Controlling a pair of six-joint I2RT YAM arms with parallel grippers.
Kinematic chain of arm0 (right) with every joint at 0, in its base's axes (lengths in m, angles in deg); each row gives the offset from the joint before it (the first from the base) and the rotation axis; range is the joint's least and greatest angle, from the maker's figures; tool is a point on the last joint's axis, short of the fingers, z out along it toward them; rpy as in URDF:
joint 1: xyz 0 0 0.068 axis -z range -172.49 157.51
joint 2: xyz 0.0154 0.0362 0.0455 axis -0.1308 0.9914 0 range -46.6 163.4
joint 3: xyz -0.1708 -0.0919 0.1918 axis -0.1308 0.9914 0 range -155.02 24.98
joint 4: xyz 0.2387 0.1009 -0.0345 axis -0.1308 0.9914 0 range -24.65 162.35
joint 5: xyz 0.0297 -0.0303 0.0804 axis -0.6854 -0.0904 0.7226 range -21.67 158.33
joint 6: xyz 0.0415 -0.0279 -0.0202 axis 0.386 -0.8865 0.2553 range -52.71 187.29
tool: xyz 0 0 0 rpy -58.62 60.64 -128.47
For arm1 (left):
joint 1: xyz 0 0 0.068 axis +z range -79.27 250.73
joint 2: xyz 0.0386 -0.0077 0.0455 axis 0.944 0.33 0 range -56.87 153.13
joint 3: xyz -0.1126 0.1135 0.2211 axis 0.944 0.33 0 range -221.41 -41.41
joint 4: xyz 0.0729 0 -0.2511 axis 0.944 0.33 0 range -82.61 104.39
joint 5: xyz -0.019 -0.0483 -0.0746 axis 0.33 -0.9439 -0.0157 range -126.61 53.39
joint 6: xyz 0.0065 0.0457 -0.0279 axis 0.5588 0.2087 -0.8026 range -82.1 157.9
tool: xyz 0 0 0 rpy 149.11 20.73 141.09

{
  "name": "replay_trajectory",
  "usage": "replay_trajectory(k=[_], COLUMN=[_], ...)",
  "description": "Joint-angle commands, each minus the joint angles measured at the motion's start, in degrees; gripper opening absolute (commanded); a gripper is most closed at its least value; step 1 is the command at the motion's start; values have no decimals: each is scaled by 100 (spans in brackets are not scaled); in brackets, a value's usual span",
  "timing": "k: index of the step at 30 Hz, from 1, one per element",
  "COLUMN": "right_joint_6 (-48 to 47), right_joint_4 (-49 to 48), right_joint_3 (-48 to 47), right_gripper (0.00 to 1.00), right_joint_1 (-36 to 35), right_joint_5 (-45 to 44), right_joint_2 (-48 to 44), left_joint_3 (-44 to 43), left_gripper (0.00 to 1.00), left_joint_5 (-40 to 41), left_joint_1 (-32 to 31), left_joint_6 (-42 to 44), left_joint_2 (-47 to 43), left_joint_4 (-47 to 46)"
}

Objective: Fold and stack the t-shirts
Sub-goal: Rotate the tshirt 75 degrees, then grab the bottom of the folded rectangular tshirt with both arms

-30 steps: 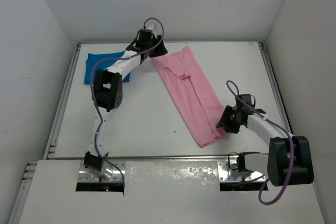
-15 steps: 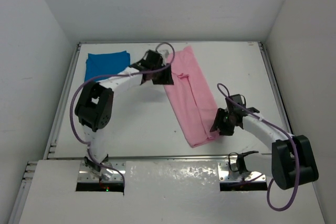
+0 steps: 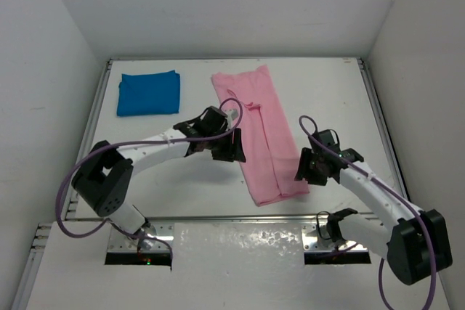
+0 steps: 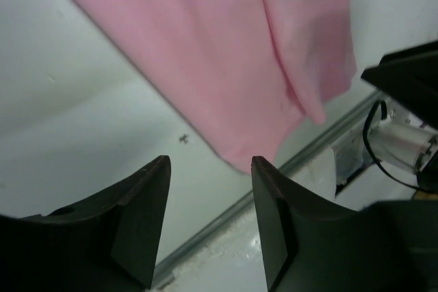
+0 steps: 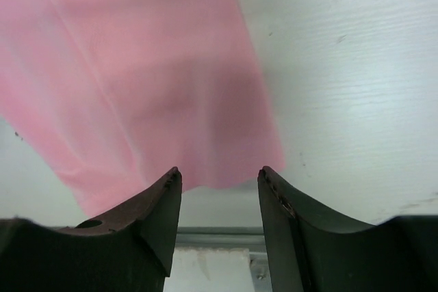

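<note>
Folding the pink t-shirt [image 3: 261, 132] is your step: it lies as a long, lengthwise-folded strip slanting across mid bench [image 3: 182, 190], well apart from the blue t-shirt [image 3: 149, 93] folded at the far left corner. Your left tool [image 3: 231, 149] hangs just beside the strip's left edge and your right tool [image 3: 305, 168] by its near right corner, both released and empty. Next you likely pinch the near-end corners and halve the strip, keeping the layers together.
</note>
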Motion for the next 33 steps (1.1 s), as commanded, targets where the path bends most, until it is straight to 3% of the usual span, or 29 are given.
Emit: replay_trajectory(k=[1, 9, 22, 33], right_joint_6=[-170, -196, -293, -74], right_joint_4=[456, -133, -678, -590], right_joint_3=[-135, 420, 640, 1000], right_gripper=[48, 46, 47, 46], right_joint_1=[-20, 41, 156, 156], right_joint_5=[-665, -621, -129, -287], right_joint_2=[-215, -136, 110, -715], left_joint_3=[269, 630, 534, 287], left_gripper=[49, 51, 55, 56], left_joint_5=[-37, 69, -169, -134], left_joint_1=[-333, -1151, -1503, -1767], left_joint_6=[-536, -1292, -1406, -1415], left_joint_2=[-399, -461, 471, 989], left_joint_4=[-130, -744, -1149, -1175])
